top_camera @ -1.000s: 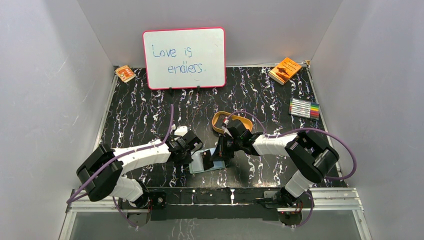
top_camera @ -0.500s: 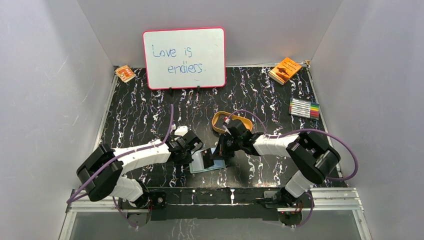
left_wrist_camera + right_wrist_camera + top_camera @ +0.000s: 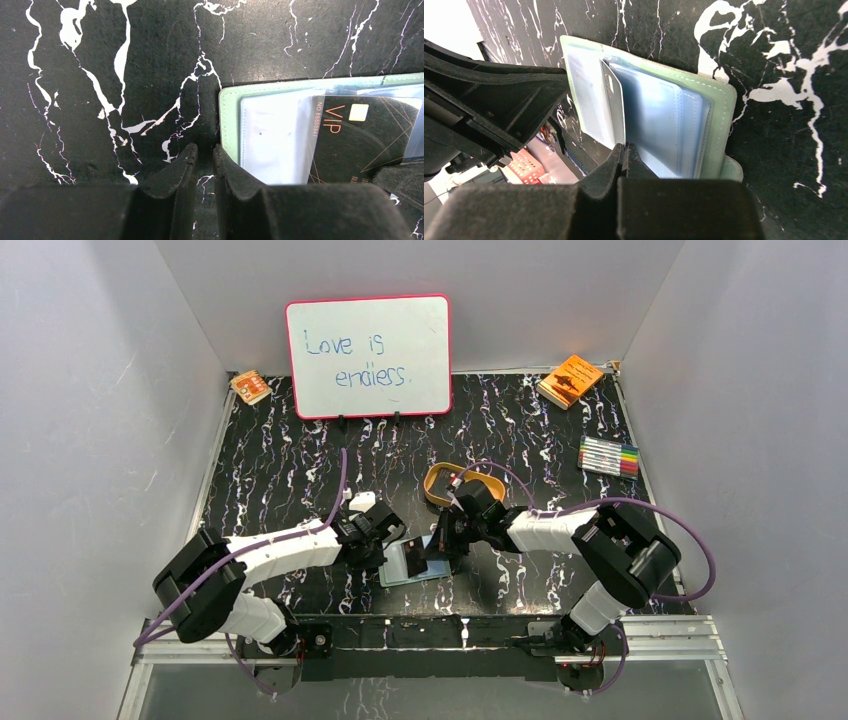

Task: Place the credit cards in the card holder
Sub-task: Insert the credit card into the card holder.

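The sage-green card holder lies open on the table between my two grippers, its pale clear sleeves up. My right gripper is shut on a dark credit card, held on edge among the sleeves of the card holder. In the left wrist view the black card, marked VIP, lies partly under a clear sleeve. My left gripper is nearly closed with nothing between the jaws, its tips down at the left edge of the card holder. In the top view my left gripper and right gripper flank it.
A tan-orange oval tray sits just behind the right gripper. A whiteboard stands at the back, with a small orange packet to its left, an orange booklet at the back right, and a pack of markers at the right.
My right gripper has stayed in place with the card at the card holder. The left arm has not moved.
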Tool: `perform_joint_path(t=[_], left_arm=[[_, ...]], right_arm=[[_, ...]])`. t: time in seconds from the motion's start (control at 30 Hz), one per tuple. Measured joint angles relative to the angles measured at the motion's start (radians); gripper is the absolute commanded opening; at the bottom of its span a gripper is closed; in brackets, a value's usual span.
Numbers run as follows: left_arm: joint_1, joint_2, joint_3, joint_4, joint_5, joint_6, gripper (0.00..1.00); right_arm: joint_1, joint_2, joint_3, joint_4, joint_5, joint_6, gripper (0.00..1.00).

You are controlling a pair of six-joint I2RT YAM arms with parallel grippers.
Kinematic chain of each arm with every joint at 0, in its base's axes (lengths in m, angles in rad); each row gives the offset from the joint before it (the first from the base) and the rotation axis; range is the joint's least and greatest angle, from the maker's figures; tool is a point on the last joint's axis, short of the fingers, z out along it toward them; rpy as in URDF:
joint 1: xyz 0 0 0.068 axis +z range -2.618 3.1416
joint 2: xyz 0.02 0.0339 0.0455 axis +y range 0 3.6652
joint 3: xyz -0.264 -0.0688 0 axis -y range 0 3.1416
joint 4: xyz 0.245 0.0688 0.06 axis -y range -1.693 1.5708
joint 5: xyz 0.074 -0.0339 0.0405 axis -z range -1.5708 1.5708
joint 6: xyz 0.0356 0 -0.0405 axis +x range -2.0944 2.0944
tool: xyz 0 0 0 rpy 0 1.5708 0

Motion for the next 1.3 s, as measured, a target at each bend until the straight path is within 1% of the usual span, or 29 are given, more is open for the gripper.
perform_joint_path(t=[0.77,1.3], left_arm=[[0.002,-0.003,-0.005,0.005,0.003,0.0,0.14],[0.004,-0.004,-0.006,0.005,0.003,0.0,0.12]], right_arm=[[0.025,0.058,-0.014,0.103,-0.033,0.069,0.0],[0.047,0.097,0.019,0.103,-0.048,0.069,0.0]])
